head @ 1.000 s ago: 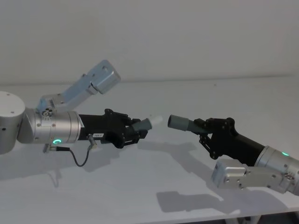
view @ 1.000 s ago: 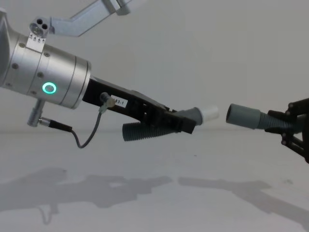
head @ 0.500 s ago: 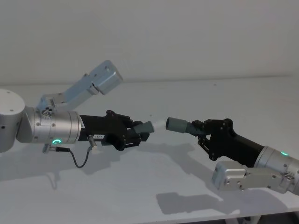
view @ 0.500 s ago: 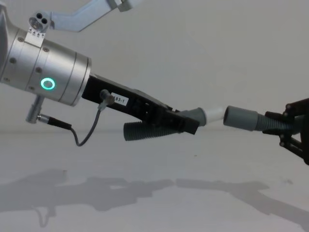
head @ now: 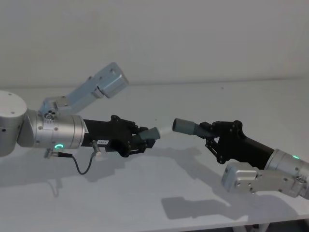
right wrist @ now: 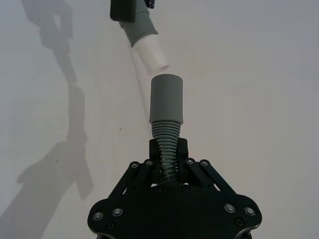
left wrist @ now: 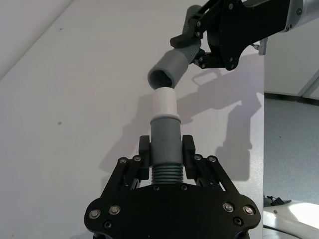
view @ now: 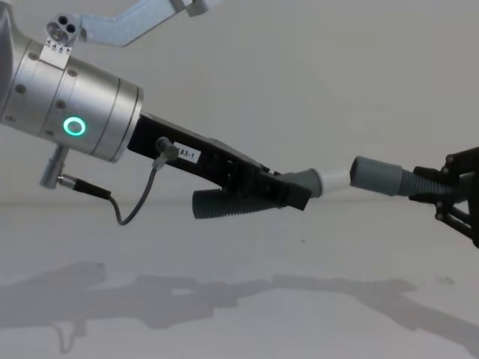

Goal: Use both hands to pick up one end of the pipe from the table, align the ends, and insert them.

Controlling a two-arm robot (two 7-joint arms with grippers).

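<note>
Both hose pieces of the pipe hang above the white table (head: 145, 198). My left gripper (head: 138, 140) is shut on one ribbed piece (view: 224, 203), whose grey cuff (left wrist: 165, 142) ends in a white tube tip (left wrist: 163, 102). My right gripper (head: 212, 134) is shut on the ribbed neck of the other piece (right wrist: 166, 144), with its wide grey socket cuff (right wrist: 166, 97) pointing left. The white tip (view: 334, 179) sits right at the socket's (view: 378, 176) mouth, tilted a little off its axis. In the right wrist view a thin gap still separates the white tip (right wrist: 152, 55) from the socket.
The table's front edge (head: 217, 224) runs along the bottom of the head view. A plain wall (head: 193, 38) stands behind. A thin cable (view: 135, 213) loops below the left arm's silver wrist (view: 75, 112). Arm shadows fall on the bare tabletop (view: 224, 321).
The open gap between the white tip and the socket has narrowed. The left gripper has pushed its piece rightward and the two ends now nearly meet.
</note>
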